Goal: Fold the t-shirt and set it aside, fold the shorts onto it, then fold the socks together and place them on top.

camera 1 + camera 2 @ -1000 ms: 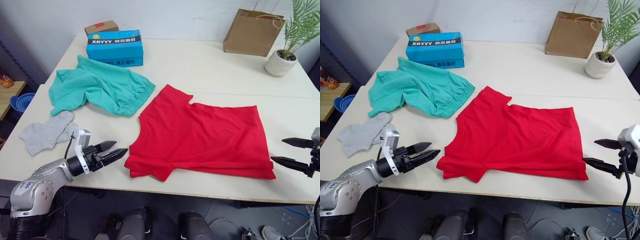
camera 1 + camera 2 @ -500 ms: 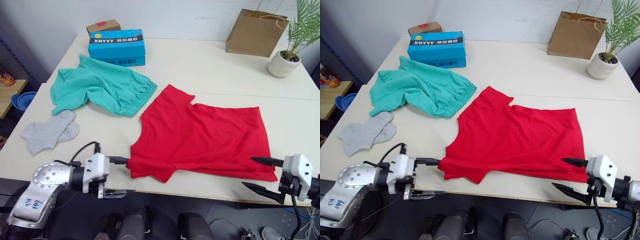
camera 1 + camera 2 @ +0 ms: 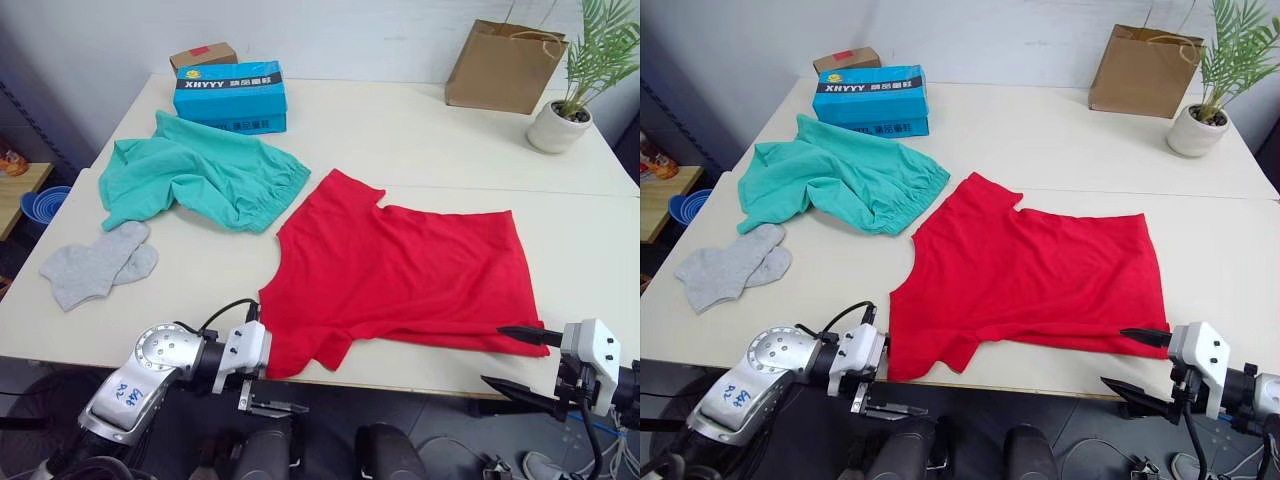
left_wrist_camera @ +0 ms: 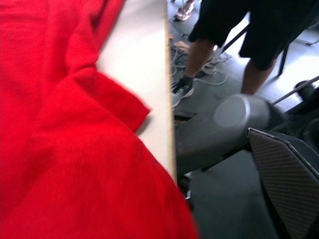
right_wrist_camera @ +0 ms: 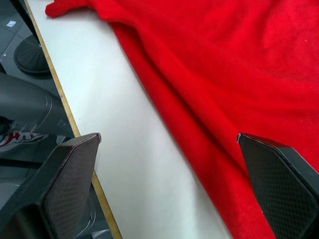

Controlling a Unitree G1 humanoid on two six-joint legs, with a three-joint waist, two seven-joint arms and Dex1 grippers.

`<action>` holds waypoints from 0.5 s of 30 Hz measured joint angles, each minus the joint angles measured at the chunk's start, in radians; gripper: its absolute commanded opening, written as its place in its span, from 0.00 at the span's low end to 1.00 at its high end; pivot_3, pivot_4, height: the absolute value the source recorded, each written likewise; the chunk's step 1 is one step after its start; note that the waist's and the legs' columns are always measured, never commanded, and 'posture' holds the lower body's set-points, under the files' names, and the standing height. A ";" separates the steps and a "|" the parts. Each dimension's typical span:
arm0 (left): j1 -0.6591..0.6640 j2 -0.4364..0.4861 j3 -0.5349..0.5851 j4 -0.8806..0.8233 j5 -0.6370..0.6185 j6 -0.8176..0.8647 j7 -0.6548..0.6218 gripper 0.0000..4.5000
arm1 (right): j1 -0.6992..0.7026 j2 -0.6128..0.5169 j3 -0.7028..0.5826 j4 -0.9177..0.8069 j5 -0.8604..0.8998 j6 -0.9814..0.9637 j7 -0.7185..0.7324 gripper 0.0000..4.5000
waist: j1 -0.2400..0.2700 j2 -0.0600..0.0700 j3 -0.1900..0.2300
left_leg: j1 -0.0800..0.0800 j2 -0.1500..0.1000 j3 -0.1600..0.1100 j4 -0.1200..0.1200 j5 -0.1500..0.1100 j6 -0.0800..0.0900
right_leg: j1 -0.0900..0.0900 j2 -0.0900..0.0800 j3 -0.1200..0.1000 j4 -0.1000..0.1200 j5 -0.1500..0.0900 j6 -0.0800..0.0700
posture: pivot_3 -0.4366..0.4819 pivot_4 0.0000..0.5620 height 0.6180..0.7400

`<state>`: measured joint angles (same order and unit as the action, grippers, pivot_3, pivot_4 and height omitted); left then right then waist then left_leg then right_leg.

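Your t-shirt (image 3: 400, 275) lies spread flat in the centre of the frame on the table (image 3: 420, 130), its near hem close to the front edge. Your left gripper (image 3: 262, 375) sits at the lower left, at the shirt's near left corner, jaws spread wide: one finger is hidden at the cloth, the other hangs below the table edge. Your right gripper (image 3: 520, 362) is at the lower right, jaws also wide, its upper finger tip at the shirt's near right corner, the lower one off the table's front edge. The shorts (image 3: 195, 175) lie crumpled at the upper left, near a blue box (image 3: 230, 95). The socks (image 3: 95, 265) rest at the left edge, apart from both.
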<state>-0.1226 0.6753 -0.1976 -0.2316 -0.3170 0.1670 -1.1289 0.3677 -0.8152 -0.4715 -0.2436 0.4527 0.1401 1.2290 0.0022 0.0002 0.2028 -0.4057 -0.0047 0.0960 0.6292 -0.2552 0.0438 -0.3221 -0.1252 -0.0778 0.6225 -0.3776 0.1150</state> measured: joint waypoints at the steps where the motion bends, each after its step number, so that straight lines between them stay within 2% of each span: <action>1: -0.014 -0.012 0.004 0.026 0.007 -0.011 0.011 0.99 | 0.000 0.000 0.000 -0.003 0.000 0.000 -0.004 0.99 | 0.000 0.000 0.000 | 0.000 0.000 0.000 0.000 0.000 0.000 | 0.000 0.000 0.000 0.000 0.000 0.000 | 0.48 0.27 1.00; 9: -0.084 -0.113 0.134 0.138 -0.050 0.036 0.130 0.99 | -0.003 0.001 0.000 -0.010 0.002 0.003 -0.025 0.99 | -0.001 0.000 0.000 | 0.000 0.000 -0.002 0.000 0.001 0.001 | -0.001 0.000 -0.002 0.004 0.002 0.003 | 0.48 0.27 1.00; 15: -0.093 -0.189 0.248 0.162 -0.227 0.306 0.247 0.99 | 0.001 0.004 0.000 -0.010 0.020 0.030 -0.041 0.99 | 0.000 -0.001 0.000 | 0.000 0.000 -0.003 0.000 0.002 0.004 | -0.001 0.000 -0.003 0.005 0.002 0.003 | 0.48 0.27 1.00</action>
<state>-0.2153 0.4861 0.0508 -0.0691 -0.5441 0.4735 -0.8822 0.3686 -0.8112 -0.4712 -0.2536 0.4731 0.1704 1.1881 0.0021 -0.0006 0.2029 -0.4052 -0.0047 0.0933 0.6294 -0.2527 0.0476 -0.3227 -0.1250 -0.0811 0.6278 -0.3757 0.1182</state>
